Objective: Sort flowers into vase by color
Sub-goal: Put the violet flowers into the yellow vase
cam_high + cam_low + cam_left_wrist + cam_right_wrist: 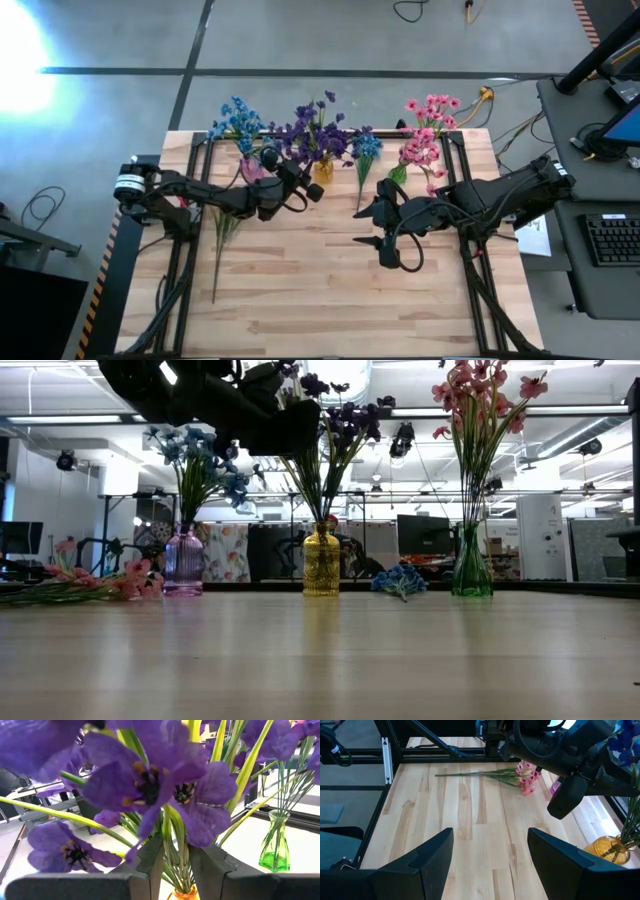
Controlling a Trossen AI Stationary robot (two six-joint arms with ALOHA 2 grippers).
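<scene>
Left gripper (300, 182) upper centre of high view, fingers (150, 862) narrow around stems of purple flowers (315, 128) standing in yellow vase (321, 562). Right gripper (372, 226) mid-frame, fingers spread wide, holding nothing. Blue flowers (236, 122) in purple vase (183, 562), pink flowers (428, 125) in green vase (471, 565). Pink sprig (512, 774) lies on table (320, 290) at left; blue sprig (364, 150) beside yellow vase.

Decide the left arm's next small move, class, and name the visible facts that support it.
Probably open the jaws and lift away. The left gripper sits over the yellow vase, closed on stems of the purple flowers, which already stand in that vase. The right gripper waits open over bare table.
</scene>
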